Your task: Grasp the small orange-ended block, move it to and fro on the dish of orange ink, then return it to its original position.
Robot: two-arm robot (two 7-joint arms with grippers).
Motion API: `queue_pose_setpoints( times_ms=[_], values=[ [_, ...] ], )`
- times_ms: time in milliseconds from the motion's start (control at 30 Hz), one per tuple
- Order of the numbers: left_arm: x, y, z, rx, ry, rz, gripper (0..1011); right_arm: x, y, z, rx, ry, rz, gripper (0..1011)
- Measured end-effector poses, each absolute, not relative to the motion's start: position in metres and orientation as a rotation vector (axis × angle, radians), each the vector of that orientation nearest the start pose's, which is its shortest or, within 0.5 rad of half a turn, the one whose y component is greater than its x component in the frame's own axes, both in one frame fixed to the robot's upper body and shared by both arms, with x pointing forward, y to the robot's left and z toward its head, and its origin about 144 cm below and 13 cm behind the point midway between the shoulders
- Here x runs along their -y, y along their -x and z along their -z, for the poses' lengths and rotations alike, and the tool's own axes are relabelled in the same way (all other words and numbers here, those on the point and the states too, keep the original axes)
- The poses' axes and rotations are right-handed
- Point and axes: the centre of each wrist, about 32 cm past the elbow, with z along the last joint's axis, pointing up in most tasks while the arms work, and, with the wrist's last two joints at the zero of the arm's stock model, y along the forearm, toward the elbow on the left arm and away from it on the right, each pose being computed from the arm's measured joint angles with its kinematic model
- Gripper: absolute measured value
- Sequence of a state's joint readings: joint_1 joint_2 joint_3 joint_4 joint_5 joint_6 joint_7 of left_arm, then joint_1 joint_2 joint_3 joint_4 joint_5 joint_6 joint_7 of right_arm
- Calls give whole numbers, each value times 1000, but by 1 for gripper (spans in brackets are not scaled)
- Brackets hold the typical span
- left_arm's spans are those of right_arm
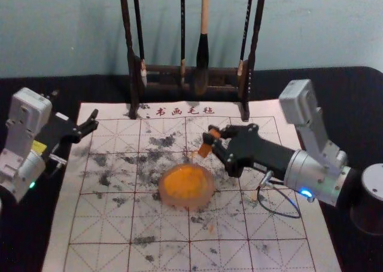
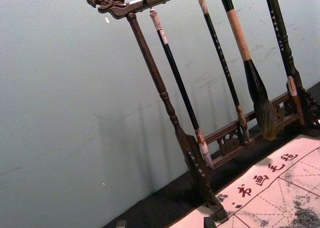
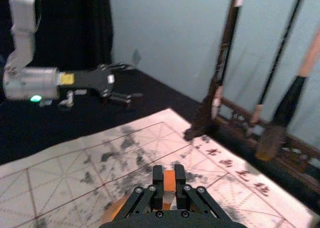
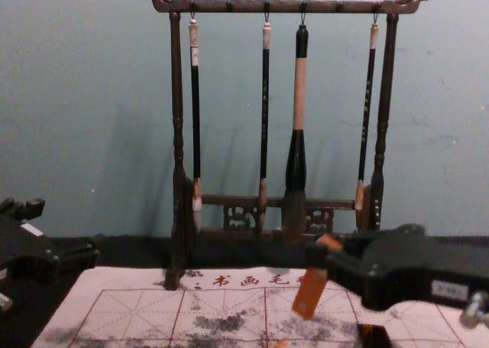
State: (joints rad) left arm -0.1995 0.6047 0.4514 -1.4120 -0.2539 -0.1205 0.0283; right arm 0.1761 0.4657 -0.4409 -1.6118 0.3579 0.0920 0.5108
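And here's the relation that matters: the small block (image 4: 309,293) is right in the right claw (image 3: 169,176), pinched firmly between its fingers, out over the far-right side of the dish (image 1: 200,201). From the claw, the orange ink (image 1: 184,182) lies back toward the body and a touch to the left, so that looks like the way to go for the rubbing strokes! The block's long axis crosses the fingers on a slant, upper end leaning right, lower end angling down and left. Whether that low end touches anything, I can't tell.

The right arm is much the nearer and has the job. Over on the left, the left claw (image 3: 136,81) idles beside the mat (image 1: 108,248), fingers spread, nothing between them.

Now, the look of it: a slim, straight-sided stick, vivid orange on its lower length, orange again on the end poking up past the fingers, with a pale band beneath that upper end. The grip covers its middle. Watch that tilt, because pushing to and fro could twist the block in the fingers, and a low sweep might catch the dish's rim!
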Motion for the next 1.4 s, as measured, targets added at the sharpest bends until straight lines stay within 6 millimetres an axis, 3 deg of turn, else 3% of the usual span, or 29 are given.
queue_pose_setpoints(
  times_ms=[667, 1400],
  values=[
    [-310, -489, -1140, 285, -304, -1248, 1001, 212, -499, -1157, 8, 277, 566, 133],
    [-310, -489, -1140, 285, -304, -1248, 1001, 197, -513, -1156, 4, 324, 586, 133]
  ],
)
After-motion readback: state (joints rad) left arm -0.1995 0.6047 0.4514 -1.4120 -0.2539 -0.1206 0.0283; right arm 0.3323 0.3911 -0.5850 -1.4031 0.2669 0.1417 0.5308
